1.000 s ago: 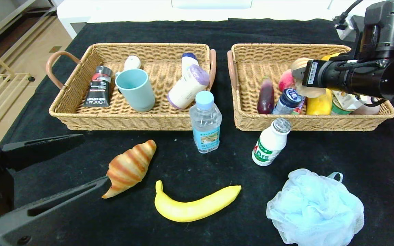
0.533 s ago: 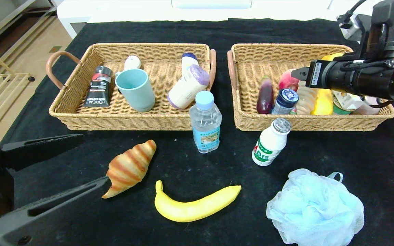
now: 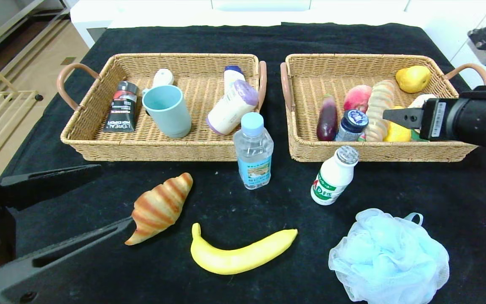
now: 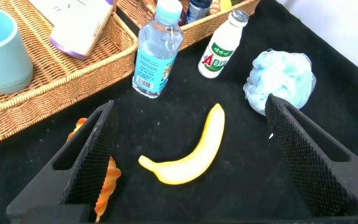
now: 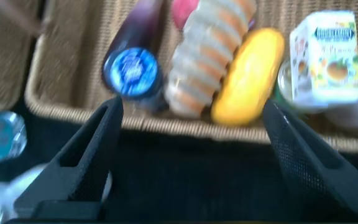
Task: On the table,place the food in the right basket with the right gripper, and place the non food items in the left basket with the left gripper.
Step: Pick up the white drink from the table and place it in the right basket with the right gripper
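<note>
Right gripper (image 3: 388, 117): spread wide with nothing between the fingers, hovering over the front edge of the right basket (image 3: 310, 65), just above the bread roll (image 3: 379, 109) lying among the food. Left gripper (image 3: 112, 196): also spread wide and empty, low at the near left of the table (image 3: 352, 38), one finger tip touching or just beside the croissant (image 3: 160, 207).

Inside the right basket: eggplant (image 3: 327, 118), peach (image 3: 357, 97), blue-capped bottle (image 3: 351, 125), bread roll resting against a yellow fruit (image 3: 396, 132), pear (image 3: 413, 78) in the far corner, juice carton (image 5: 326, 56) seen from the right wrist.

Inside the left basket (image 3: 99, 80): black tube (image 3: 121, 107), teal cup (image 3: 168, 110) standing upright, white bottle with a purple cap (image 3: 231, 107) lying down.

Still out on the table: water bottle (image 3: 253, 151) upright in front of the gap between the baskets, white drink bottle (image 3: 332, 177) tilted just before the right basket, croissant near left, banana (image 3: 240, 253) at the near middle, blue bath sponge (image 3: 390, 258) at the near right.
</note>
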